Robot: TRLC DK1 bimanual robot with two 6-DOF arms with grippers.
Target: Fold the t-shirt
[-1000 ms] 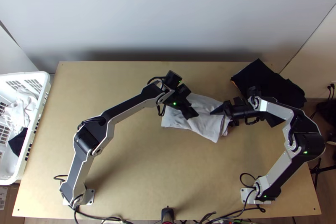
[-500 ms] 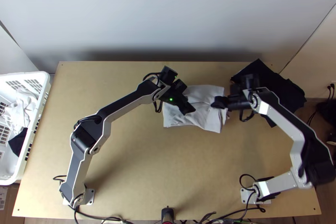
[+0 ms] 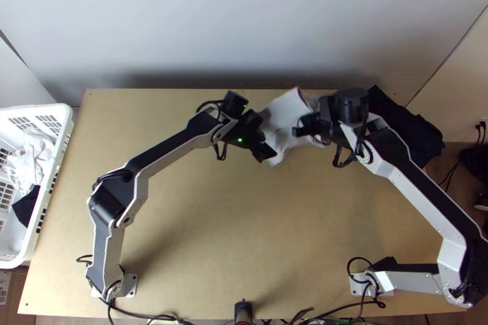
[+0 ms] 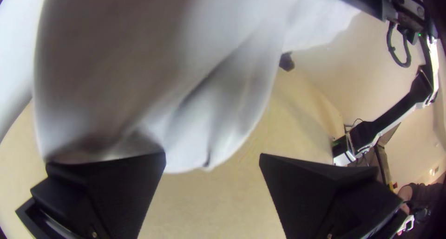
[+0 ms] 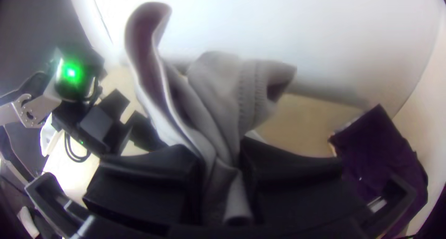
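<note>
The light wooden table (image 3: 232, 233) is backed by a pale wall (image 3: 244, 20), and its near edge is lined with cables (image 3: 137, 314). At its left edge a white basket (image 3: 63, 119) is seen, in which white cloth (image 3: 30, 159) and a piece of black cloth (image 3: 24, 206) are held. A heap of dark cloth (image 3: 421, 136) is laid at the far right corner. Sockets (image 3: 482, 124) are set in the wall at the right.

The t-shirt (image 3: 282, 119) is held up, bunched and creased, over the far part of the table, between the two grippers. It is pinched between the fingers of the right gripper (image 3: 297, 128). The left gripper (image 3: 266, 155) is parted beside it, with bare wood seen between its fingers.

Which part of the shirt is gripped cannot be told; a stitched band (image 5: 248, 97) is seen above the grip. In the top view, part of the shirt is hidden by the right gripper, and part of the dark heap is covered by the right arm (image 3: 421, 197). The basket is cut off by the picture's left edge, and the right arm's elbow by the right edge.
</note>
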